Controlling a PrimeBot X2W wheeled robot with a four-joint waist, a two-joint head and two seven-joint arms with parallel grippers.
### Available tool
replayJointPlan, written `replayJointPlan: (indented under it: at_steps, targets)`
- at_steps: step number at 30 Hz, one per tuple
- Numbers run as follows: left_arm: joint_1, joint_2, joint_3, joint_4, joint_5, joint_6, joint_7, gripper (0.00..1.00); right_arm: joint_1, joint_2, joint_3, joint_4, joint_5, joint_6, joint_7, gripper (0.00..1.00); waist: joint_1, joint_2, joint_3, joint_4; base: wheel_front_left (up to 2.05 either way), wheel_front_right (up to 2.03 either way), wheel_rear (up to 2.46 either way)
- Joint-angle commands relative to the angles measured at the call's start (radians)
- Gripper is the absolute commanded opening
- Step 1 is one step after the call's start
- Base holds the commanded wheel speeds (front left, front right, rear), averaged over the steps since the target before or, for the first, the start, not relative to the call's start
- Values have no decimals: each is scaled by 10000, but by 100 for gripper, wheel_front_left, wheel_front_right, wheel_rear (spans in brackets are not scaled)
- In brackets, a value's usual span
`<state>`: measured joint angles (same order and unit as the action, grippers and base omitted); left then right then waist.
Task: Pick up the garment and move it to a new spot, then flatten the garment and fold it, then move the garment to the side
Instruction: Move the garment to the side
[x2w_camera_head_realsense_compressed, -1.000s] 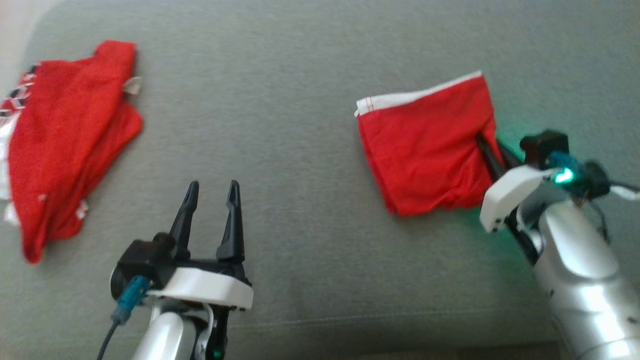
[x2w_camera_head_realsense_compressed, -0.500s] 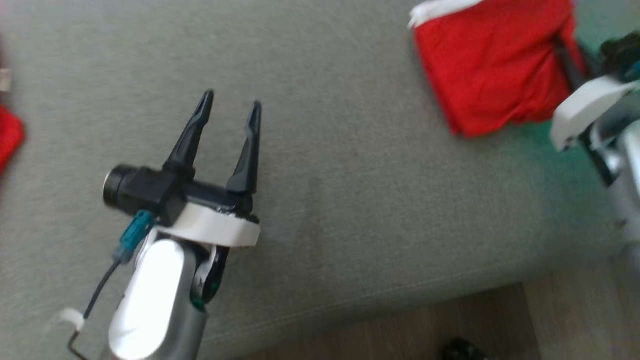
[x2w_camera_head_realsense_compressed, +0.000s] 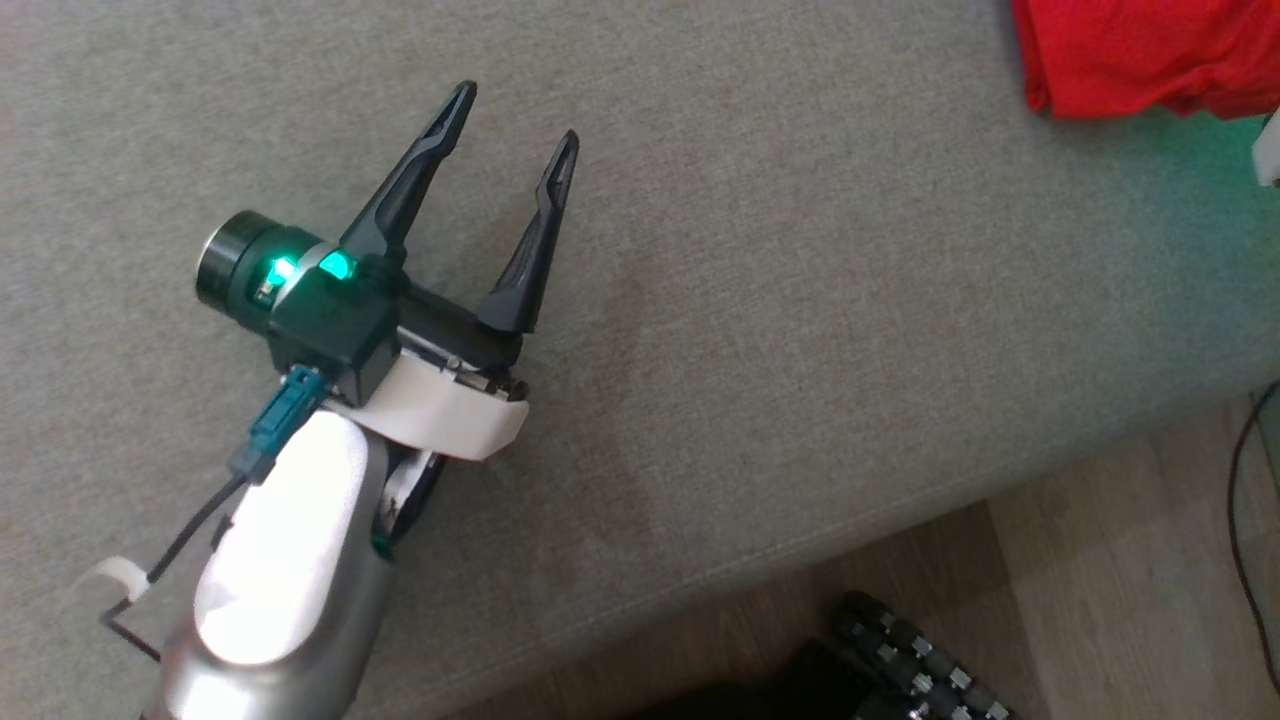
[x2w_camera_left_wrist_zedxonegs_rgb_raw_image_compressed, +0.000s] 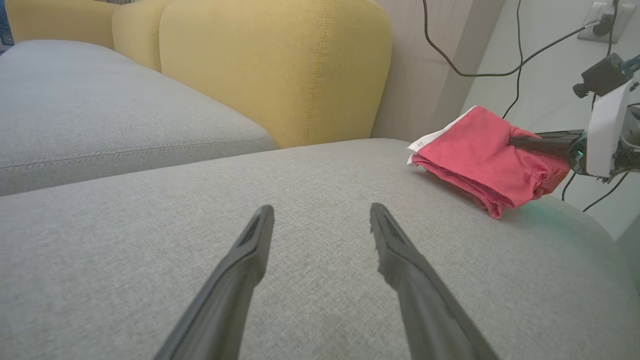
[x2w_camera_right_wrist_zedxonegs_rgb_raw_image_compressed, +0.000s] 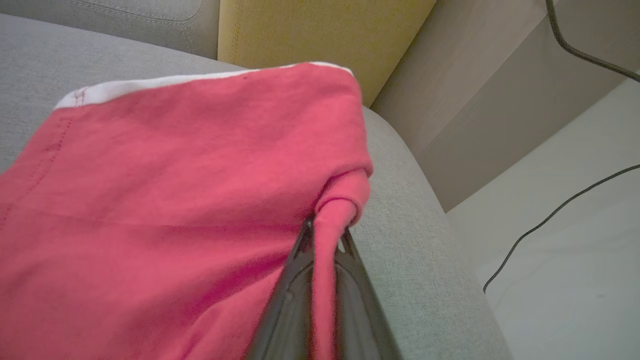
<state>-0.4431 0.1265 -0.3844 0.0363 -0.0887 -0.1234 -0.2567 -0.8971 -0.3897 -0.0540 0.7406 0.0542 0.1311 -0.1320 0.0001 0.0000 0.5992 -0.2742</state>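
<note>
We saw the folded red garment (x2w_camera_head_realsense_compressed: 1130, 50) on the grey sofa seat (x2w_camera_head_realsense_compressed: 800, 300) at two o'clock in the head view, one fold pinched tight in our right gripper (x2w_camera_right_wrist_zedxonegs_rgb_raw_image_compressed: 327, 232). Our left gripper (x2w_camera_head_realsense_compressed: 517, 115) hovered at ten o'clock, jaws spread and empty. Since a second earlier the head camera had swung, sliding the garment from three o'clock toward the corner.

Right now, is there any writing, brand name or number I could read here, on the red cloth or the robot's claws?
None can be read.
The red garment shows plain cloth and a white hem, no print.
The left claw bears no lettering, just green lights behind it.
The grey sofa cushion and yellow back cushion are unmarked.
</note>
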Motion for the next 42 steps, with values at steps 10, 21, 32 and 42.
replayJointPlan:
  at_steps: [10, 21, 32, 42]
  targets:
    - [-300, 118, 218, -574, -129, -26, -51, 100, -250, 14, -1277, -607, -1363, -4, 80, 100, -1, 0, 302, 7, 0, 0, 0]
    - [16, -222, 588, -515, -398, 91, -51, 100, 94, 1516, -2650, -2034, -2942, -4, -445, 100, -1, 0, -499, 578, 0, 0, 0]
    - [1441, -691, 1827, -473, -991, 762, -51, 100, 1783, 2785, -424, -3478, -1057, -4, -658, 100, -1, 0, -2933, 1903, 0, 0, 0]
    - [2972, -756, 2145, -680, -938, 1226, -51, 100, 4631, 3332, -583, -4584, -335, -4, -1203, 100, -1, 0, -4625, 2998, 0, 0, 0]
